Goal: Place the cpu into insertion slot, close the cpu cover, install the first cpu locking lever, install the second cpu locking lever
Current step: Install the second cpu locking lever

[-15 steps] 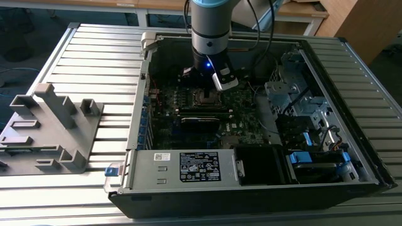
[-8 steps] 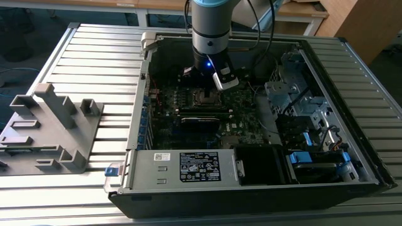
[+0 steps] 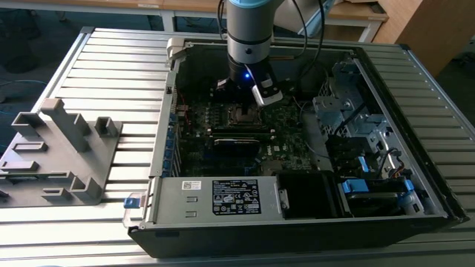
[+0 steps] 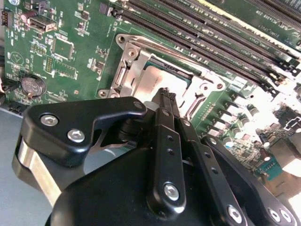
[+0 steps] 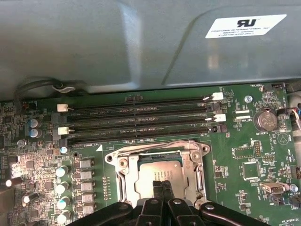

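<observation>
Currently I have the gripper (image 5: 162, 184) directly over the socket (image 5: 121, 178), fingers pressed together. The chip (image 5: 157, 170) sits in the socket with the cover (image 4: 129, 54) apparently already closed; work here demands careful contact

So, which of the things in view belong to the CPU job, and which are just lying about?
Belong to the job:
- cpu, seated in the insertion slot
- cpu cover, down around it
- tool, over the cpu

Lying about:
- memory slots
- coin battery
- grey plastic fixture outside the case
- power supply
</observation>
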Tool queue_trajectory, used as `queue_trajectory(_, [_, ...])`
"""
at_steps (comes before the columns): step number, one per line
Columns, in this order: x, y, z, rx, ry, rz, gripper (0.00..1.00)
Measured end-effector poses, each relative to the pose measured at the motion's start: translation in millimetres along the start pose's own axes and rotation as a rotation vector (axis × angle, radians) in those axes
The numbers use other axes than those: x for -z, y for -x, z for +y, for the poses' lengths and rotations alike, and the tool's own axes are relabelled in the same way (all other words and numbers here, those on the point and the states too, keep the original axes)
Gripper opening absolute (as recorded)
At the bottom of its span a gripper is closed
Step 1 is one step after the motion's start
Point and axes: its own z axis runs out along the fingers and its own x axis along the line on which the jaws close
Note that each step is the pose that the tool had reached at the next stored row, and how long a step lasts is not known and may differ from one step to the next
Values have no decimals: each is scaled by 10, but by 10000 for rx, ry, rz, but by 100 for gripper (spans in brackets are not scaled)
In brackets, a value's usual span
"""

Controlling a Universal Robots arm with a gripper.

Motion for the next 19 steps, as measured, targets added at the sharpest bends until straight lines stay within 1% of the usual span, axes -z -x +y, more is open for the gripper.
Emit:
queue_trajectory(3, [-3,2,2,123,5,13,11])
queue_trajectory(19, [-4,11,3,225,12,24,11])
